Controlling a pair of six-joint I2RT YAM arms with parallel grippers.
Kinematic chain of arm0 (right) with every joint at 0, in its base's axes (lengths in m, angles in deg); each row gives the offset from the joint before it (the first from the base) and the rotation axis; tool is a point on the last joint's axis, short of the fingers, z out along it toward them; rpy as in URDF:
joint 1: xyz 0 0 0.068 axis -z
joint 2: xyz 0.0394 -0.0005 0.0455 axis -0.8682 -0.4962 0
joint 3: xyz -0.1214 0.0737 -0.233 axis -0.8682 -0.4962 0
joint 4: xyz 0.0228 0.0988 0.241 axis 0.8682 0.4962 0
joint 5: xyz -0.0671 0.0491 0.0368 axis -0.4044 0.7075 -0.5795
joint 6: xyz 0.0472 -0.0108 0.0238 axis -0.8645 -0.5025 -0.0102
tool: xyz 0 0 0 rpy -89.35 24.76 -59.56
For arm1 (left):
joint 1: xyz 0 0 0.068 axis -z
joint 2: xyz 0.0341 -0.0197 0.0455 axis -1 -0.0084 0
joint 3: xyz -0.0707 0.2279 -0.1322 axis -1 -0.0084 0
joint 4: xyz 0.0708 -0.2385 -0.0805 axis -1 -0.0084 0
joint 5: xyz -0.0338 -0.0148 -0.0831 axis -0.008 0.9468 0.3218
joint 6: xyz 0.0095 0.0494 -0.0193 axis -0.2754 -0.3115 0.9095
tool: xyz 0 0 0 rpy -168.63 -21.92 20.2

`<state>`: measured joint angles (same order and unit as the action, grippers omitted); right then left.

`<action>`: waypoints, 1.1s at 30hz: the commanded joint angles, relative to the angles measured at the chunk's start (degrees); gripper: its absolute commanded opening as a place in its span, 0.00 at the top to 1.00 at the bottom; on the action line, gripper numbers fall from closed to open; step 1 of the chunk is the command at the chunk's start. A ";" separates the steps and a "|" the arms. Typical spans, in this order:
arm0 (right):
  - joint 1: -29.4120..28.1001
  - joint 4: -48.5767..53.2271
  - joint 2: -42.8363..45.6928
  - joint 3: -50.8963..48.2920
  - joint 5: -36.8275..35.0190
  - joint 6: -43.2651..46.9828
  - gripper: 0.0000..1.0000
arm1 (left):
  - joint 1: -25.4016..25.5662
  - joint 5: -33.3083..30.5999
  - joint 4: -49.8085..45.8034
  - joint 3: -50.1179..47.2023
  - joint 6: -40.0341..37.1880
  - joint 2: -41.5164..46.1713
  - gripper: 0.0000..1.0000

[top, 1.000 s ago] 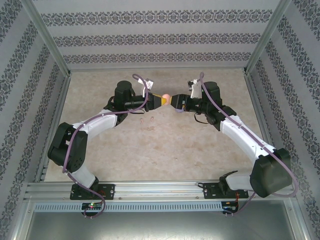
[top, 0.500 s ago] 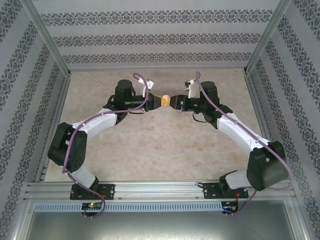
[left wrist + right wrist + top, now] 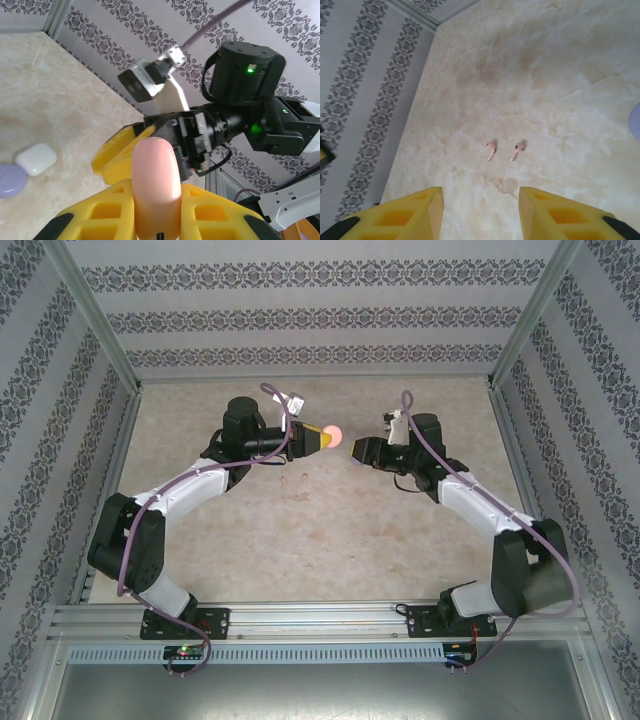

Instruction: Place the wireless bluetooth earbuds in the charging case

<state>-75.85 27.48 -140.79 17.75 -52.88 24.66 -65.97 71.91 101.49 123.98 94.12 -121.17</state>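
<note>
The left pincer [image 3: 318, 438] clamps the pink case [image 3: 155, 180] aloft, likely presenting it for loading, while the right pincer [image 3: 480, 200], jaws apart and empty, points toward two earbuds [image 3: 491, 150] below it on the counter [image 3: 545, 75].

Two pinkish earbuds [image 3: 491, 150] are lying side by side on the table [image 3: 560, 75]. The pink charging case [image 3: 156, 180] is sitting in the left gripper [image 3: 157, 202].

Perhaps-marble table [image 3: 330, 540], patterned walls [image 3: 320, 315]

Two pinkish earbuds [image 3: 491, 150], three charging cases [image 3: 36, 159]
</note>
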 commanded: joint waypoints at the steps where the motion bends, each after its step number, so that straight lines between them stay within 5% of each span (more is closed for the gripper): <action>1: -0.43 -2.21 6.41 -0.38 1.54 -1.25 0.55 | -0.25 1.50 2.54 -0.49 0.28 0.59 1.00; 16: -6.62 -2.42 3.23 7.82 -0.06 -1.56 0.47 | -0.17 1.54 2.17 0.85 0.19 -0.83 1.00; 33: -2.36 -9.20 -3.84 1.94 0.28 -3.92 0.55 | -0.09 2.68 5.45 0.36 2.91 1.64 1.00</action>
<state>-78.34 20.84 -144.81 20.35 -52.83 21.46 -66.34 72.79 103.00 123.90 95.95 -121.54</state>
